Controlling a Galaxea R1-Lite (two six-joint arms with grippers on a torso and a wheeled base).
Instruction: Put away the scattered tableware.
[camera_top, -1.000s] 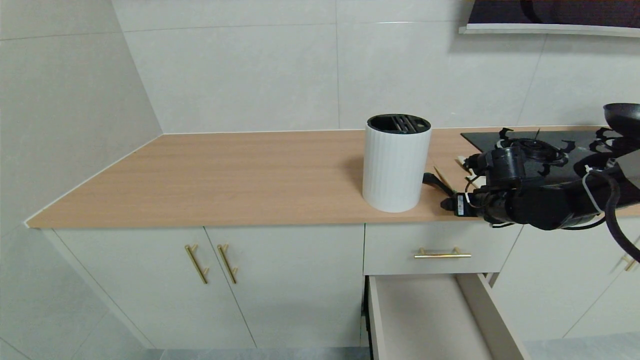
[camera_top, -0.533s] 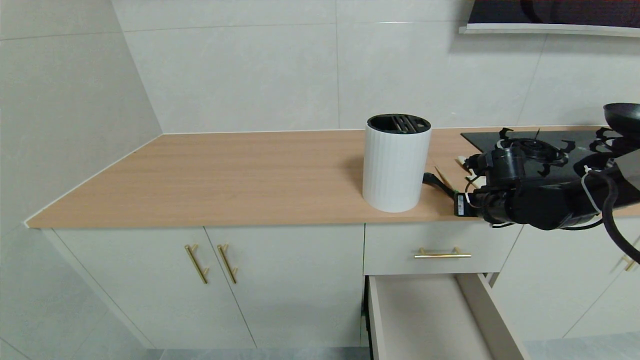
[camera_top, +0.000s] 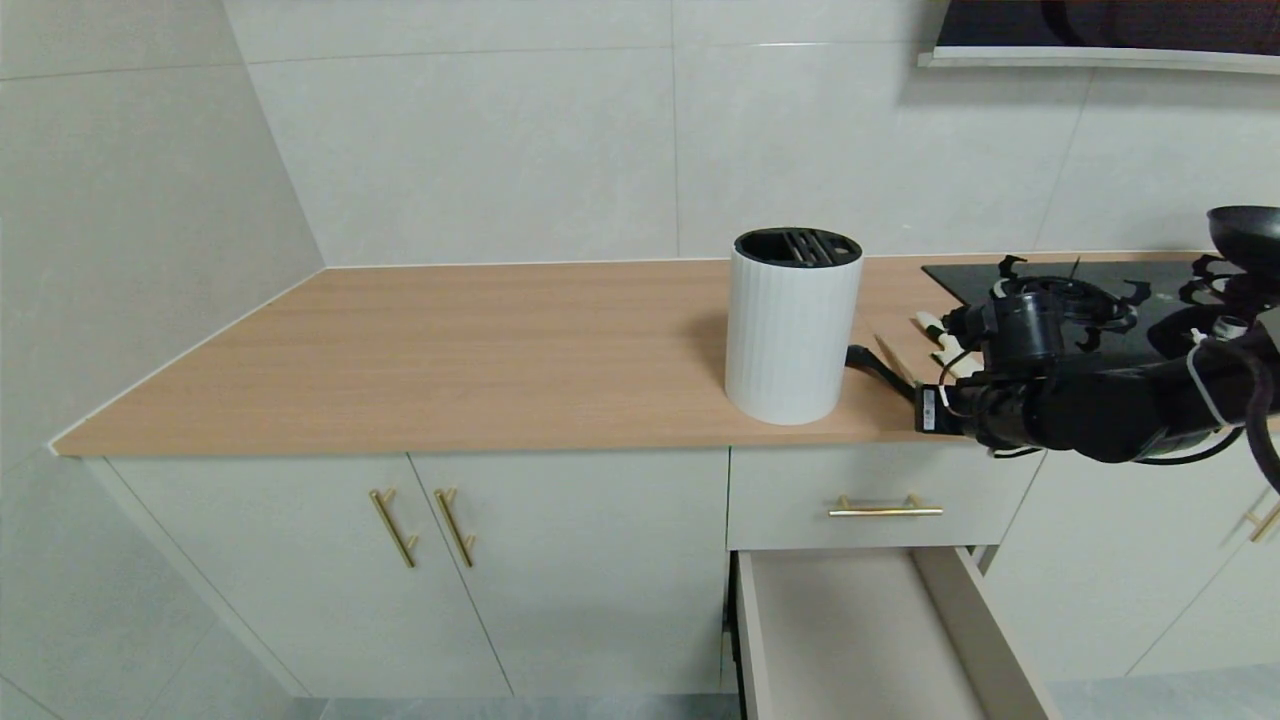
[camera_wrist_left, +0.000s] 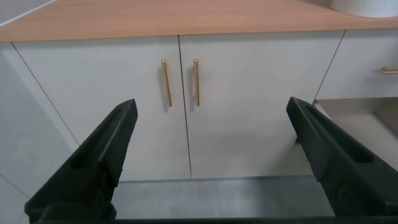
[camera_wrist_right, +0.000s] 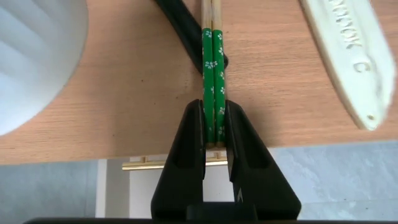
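Note:
My right gripper (camera_wrist_right: 213, 115) is shut on the near ends of a pair of wooden chopsticks (camera_wrist_right: 212, 56) with green flowered ends. They lie flat on the wooden counter (camera_top: 450, 350), across a black utensil handle (camera_wrist_right: 183, 37). In the head view the right gripper (camera_top: 922, 398) sits at the counter's front edge, just right of the white ribbed utensil holder (camera_top: 793, 340), with the chopsticks (camera_top: 890, 358) running back from it. A cream handled utensil (camera_wrist_right: 348, 56) lies beside them. My left gripper (camera_wrist_left: 211, 155) hangs open and low, facing the cabinet doors (camera_wrist_left: 186, 93).
An open drawer (camera_top: 860, 630) stands out below the counter under the right arm. A black gas stove (camera_top: 1080, 290) with a dark pan (camera_top: 1245, 230) is at the far right. The counter left of the holder is bare wood.
The right arm has shifted slightly to the right along the counter's front edge, and its gripper has closed on the chopsticks. The holder and drawer have not moved.

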